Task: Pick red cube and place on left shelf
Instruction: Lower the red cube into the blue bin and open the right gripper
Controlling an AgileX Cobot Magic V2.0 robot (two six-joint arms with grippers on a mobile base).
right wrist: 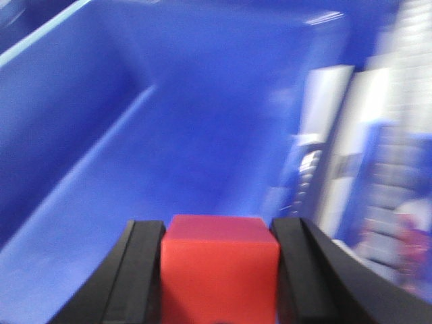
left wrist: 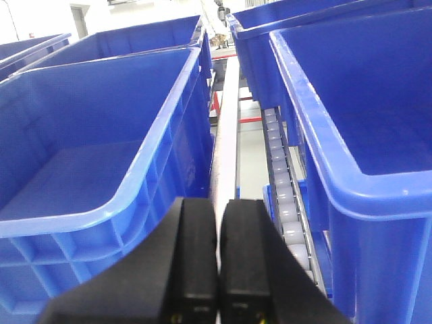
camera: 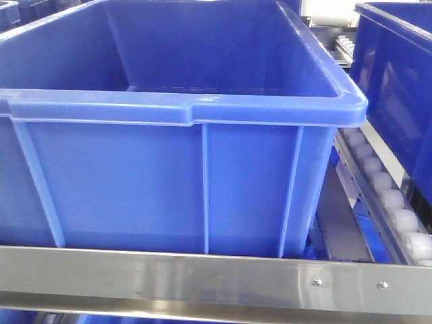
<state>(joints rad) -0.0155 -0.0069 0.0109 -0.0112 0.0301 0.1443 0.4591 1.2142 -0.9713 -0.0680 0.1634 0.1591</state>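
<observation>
In the right wrist view the red cube (right wrist: 219, 266) sits clamped between the two black fingers of my right gripper (right wrist: 219, 270), held above the inside of a big blue crate (right wrist: 135, 135); that view is blurred. My left gripper (left wrist: 218, 260) is shut with nothing in it, pointing along the gap between two blue crates. The left shelf shows in the front view as a steel front rail with screws (camera: 216, 277) and white roller tracks (camera: 388, 199). Neither gripper appears in the front view.
A large blue crate (camera: 175, 135) fills the front view on the rack, with another blue crate (camera: 398, 88) to its right. In the left wrist view blue crates (left wrist: 88, 155) (left wrist: 364, 121) flank a white divider (left wrist: 226, 135) and rollers (left wrist: 280, 189).
</observation>
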